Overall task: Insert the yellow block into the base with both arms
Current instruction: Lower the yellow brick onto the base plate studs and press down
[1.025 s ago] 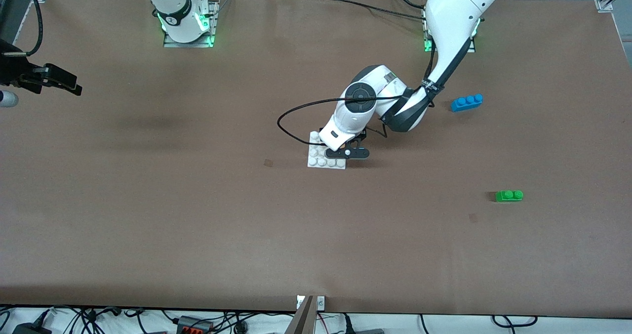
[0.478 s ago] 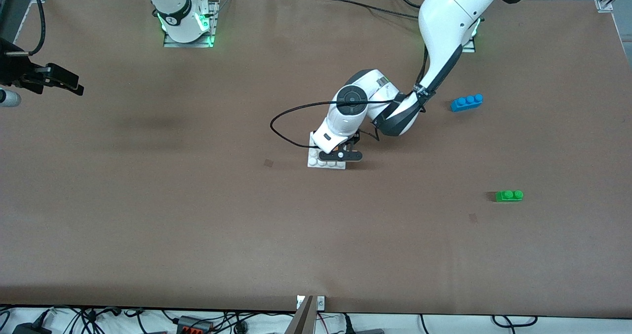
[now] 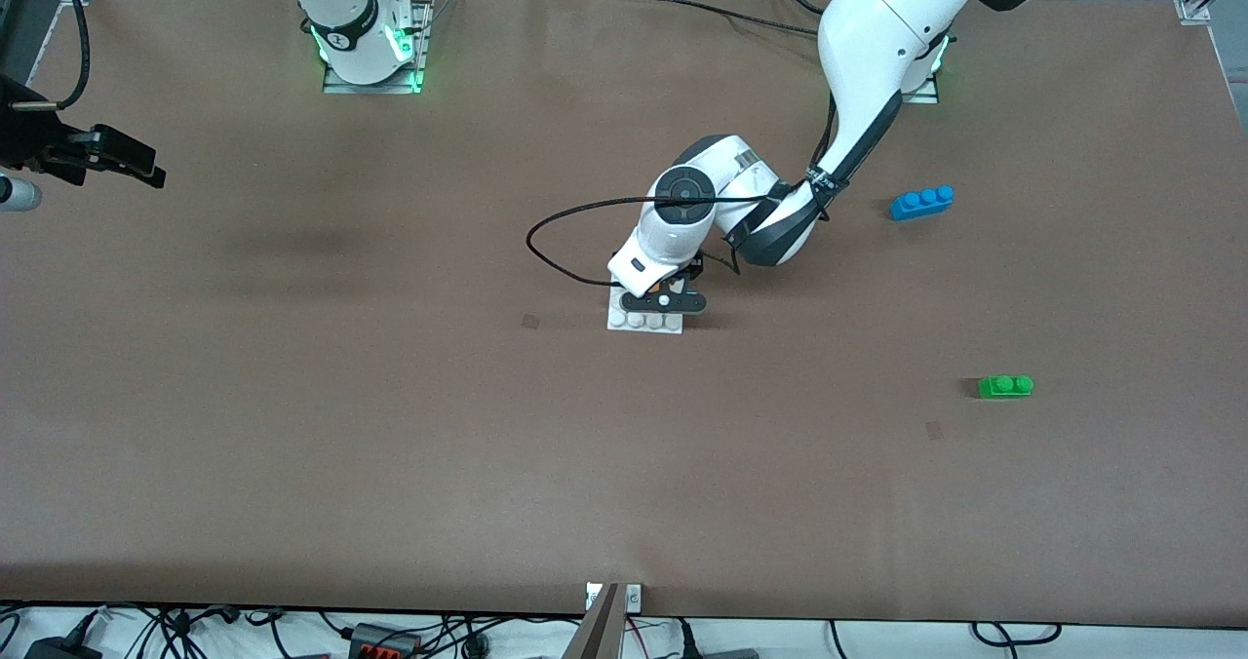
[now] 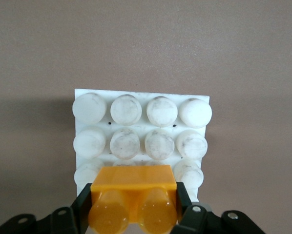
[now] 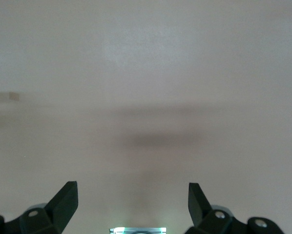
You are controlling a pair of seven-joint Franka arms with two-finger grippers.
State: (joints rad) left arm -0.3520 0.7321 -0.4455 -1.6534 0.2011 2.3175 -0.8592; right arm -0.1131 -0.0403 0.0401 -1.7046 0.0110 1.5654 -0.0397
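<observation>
The white studded base (image 3: 643,323) lies flat near the middle of the table. My left gripper (image 3: 667,298) hangs over the base's edge toward the left arm's end, and the arm covers most of the plate in the front view. In the left wrist view the left gripper (image 4: 134,207) is shut on the yellow block (image 4: 133,187), studs toward the camera, held just over the outer stud rows of the base (image 4: 142,92). My right gripper (image 3: 136,167) waits over the right arm's end of the table. It is open and empty over bare table in the right wrist view (image 5: 133,200).
A blue three-stud brick (image 3: 921,201) lies toward the left arm's end of the table. A green two-stud brick (image 3: 1005,386) lies nearer the front camera than the blue one. A black cable (image 3: 556,240) loops from the left wrist beside the base.
My left gripper with the yellow block has moved toward the right arm's end, farther over the base. The right arm has not moved.
</observation>
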